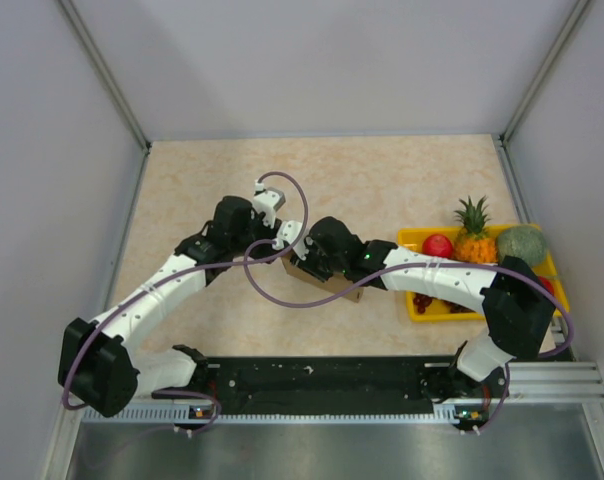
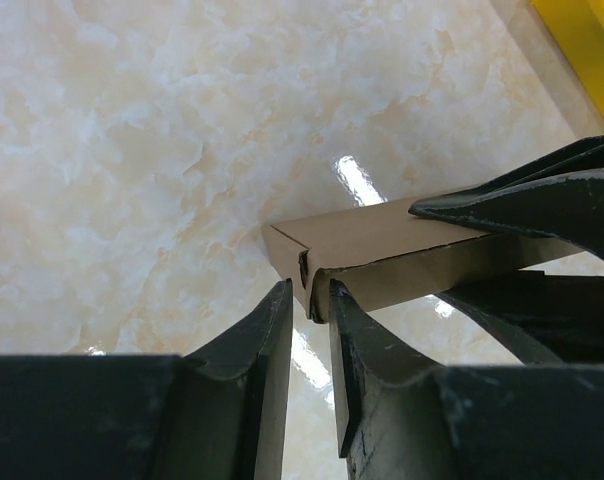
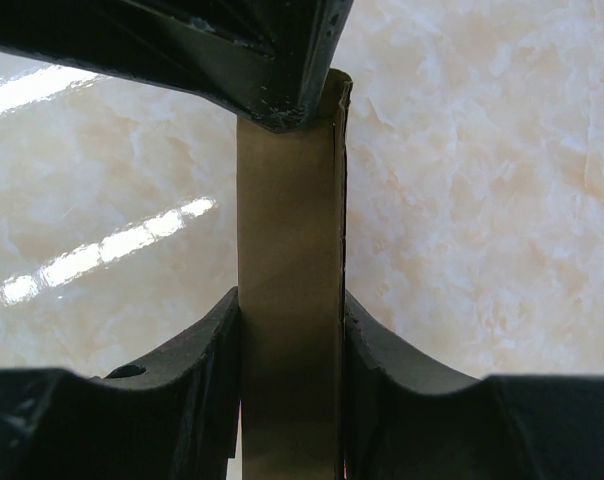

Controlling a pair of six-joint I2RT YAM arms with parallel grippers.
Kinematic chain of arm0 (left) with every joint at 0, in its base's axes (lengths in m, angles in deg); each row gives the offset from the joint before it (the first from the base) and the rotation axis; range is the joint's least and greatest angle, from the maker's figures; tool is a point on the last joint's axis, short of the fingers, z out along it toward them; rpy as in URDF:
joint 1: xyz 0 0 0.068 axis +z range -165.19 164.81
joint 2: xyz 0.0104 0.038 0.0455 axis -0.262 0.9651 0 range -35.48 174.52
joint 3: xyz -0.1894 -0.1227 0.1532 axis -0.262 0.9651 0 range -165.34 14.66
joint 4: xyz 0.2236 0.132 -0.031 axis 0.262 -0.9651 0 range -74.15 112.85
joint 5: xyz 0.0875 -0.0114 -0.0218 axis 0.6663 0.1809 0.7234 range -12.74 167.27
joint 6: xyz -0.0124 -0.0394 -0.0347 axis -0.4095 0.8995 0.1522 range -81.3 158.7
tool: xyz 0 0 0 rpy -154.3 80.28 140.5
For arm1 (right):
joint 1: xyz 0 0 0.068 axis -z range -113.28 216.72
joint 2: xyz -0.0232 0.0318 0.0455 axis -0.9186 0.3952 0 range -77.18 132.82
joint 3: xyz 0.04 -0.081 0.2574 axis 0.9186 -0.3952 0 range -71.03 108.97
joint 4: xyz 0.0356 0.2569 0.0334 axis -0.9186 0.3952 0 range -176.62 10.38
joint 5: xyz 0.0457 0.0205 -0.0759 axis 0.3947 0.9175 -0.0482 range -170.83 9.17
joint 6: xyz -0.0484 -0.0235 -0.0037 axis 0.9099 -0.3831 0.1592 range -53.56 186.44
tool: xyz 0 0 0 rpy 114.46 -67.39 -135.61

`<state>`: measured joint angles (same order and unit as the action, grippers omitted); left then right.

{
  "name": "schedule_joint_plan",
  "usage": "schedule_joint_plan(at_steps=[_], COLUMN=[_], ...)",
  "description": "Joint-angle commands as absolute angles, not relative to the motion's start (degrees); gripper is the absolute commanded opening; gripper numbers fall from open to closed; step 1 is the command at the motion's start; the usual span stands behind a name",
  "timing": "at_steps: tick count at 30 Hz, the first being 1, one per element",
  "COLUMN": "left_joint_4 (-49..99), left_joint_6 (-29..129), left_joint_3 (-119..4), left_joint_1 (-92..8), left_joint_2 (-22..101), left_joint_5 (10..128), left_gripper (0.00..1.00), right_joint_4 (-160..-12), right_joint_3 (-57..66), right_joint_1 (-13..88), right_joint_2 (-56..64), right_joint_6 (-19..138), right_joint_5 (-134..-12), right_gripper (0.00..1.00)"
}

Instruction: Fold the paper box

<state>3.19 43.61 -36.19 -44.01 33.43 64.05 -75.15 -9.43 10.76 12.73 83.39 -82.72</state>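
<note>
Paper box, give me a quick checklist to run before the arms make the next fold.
1. Right fingers clamp both sides of the paper box: ok.
2. Left fingers pinch its end corner: not yet.
3. End flap fully tucked: cannot tell.
4. Box apart from the yellow tray: ok.
5. Box lifted off the table: ok.

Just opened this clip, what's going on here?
Both arms are on the paper box at mid-table. The right gripper clamps its narrow body from both sides; the left gripper is closing on the folded edge at one end. The yellow fruit tray sits aside, untouched.
</note>
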Motion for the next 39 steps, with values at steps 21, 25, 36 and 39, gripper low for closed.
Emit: schedule_joint_plan(at_steps=[21,25,36,39], left_joint_4=[6.06,8.17,20.82,22.41], left_joint_6=[45.03,48.72,47.58,46.18], left_joint_3=[-39.31,-37.99,-25.69,-23.50], left_joint_1=[-43.84,-44.28,-45.16,-45.16], left_joint_2=[35.10,34.49,28.77,27.98], left_joint_5=[62.84,63.03,68.83,69.00], left_gripper=[0.00,0.00,0.00,0.00], right_joint_4=[-74.49,-74.49,-74.57,-74.57], right_joint_3=[-9.51,-9.24,-9.59,-9.60], right_joint_1=[11.09,10.82,10.65,10.73], right_joint_2=[15.72,16.25,15.81,15.98], right_joint_6=[82.43,82.34,81.91,81.91], right_joint_5=[-81.09,-81.00,-79.60,-79.77], right_gripper=[0.16,0.16,0.16,0.16])
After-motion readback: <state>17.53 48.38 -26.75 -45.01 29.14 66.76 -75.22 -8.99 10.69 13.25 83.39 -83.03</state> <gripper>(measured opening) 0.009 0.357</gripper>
